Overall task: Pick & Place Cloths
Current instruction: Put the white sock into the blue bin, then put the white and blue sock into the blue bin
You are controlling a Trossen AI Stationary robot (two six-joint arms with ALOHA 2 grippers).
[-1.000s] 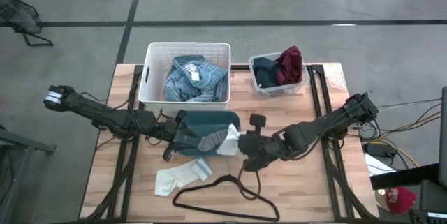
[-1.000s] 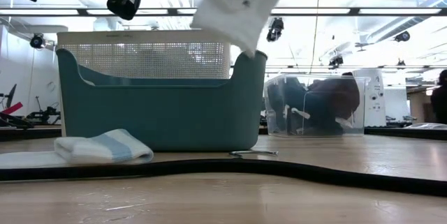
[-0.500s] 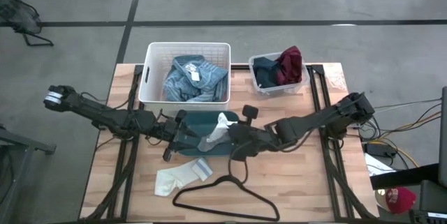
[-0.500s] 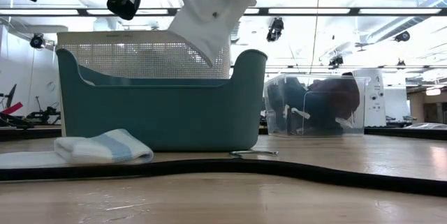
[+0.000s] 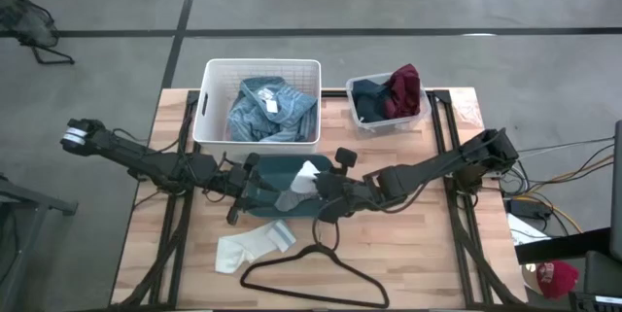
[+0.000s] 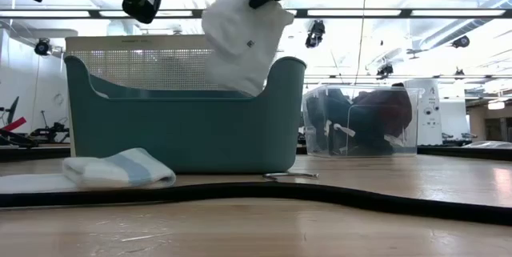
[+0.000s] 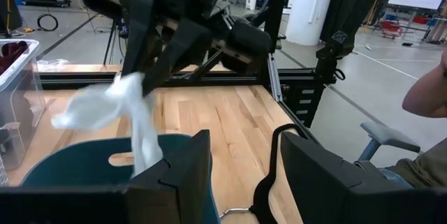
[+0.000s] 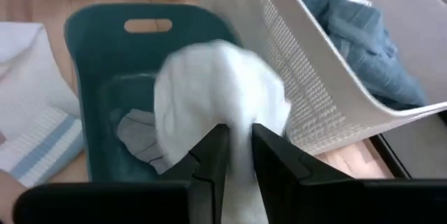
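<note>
White sock held over the teal bin

My right gripper [image 8: 234, 155] is starting to open on the white sock [image 5: 307, 173], which hangs over the teal bin [image 5: 262, 200] near the table's middle; I should keep opening to let it go. The left gripper [image 7: 241, 175], fingers apart, waits at the bin's left end. A second sock [image 5: 255, 245] lies near the front edge beside the hanger [image 5: 311, 275]. Compared with a second ago, the sock has travelled from the bin's right rim to above its inside and hangs lower.
</note>
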